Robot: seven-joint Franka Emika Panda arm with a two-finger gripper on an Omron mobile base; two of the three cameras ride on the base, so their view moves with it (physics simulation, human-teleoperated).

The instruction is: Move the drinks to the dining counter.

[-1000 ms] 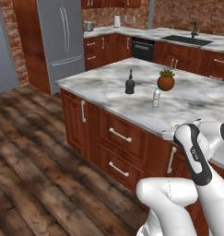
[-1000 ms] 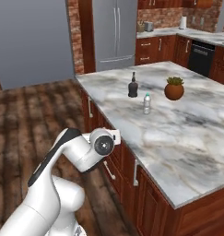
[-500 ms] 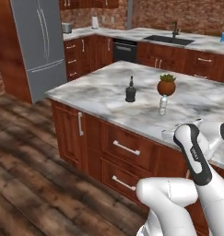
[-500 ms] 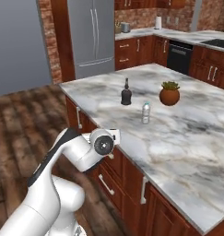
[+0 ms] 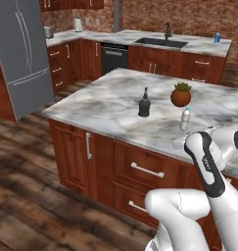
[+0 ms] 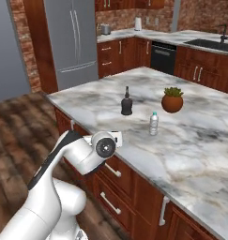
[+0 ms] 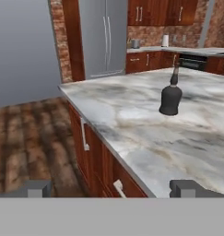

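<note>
A squat black bottle (image 5: 145, 104) (image 6: 126, 104) (image 7: 171, 97) stands on the sinkless island, and a clear water bottle (image 5: 185, 118) (image 6: 154, 123) stands to its right. On the far dining counter (image 5: 135, 35) (image 6: 167, 36), with its black sink, a blue-and-white can (image 5: 217, 37) sits at the right end. The blue carton is out of view. My gripper (image 5: 175, 142) (image 6: 117, 138) (image 7: 112, 188) hovers at the island's near edge, well short of the black bottle. It is open, fingertips (image 7: 37, 188) wide apart, nothing between them.
A terracotta pot with a green plant (image 5: 180, 95) (image 6: 172, 101) stands behind the water bottle. The island (image 5: 106, 105) (image 6: 195, 136) has wood drawers along its front. A steel fridge (image 5: 20, 59) (image 6: 73, 40) stands to the left, with dark wood floor (image 5: 22, 196) before it.
The whole picture has shifted: the base has driven and turned, so the island and sink counter now sit closer and more central. The arm keeps its pose and the bottles stay put.
</note>
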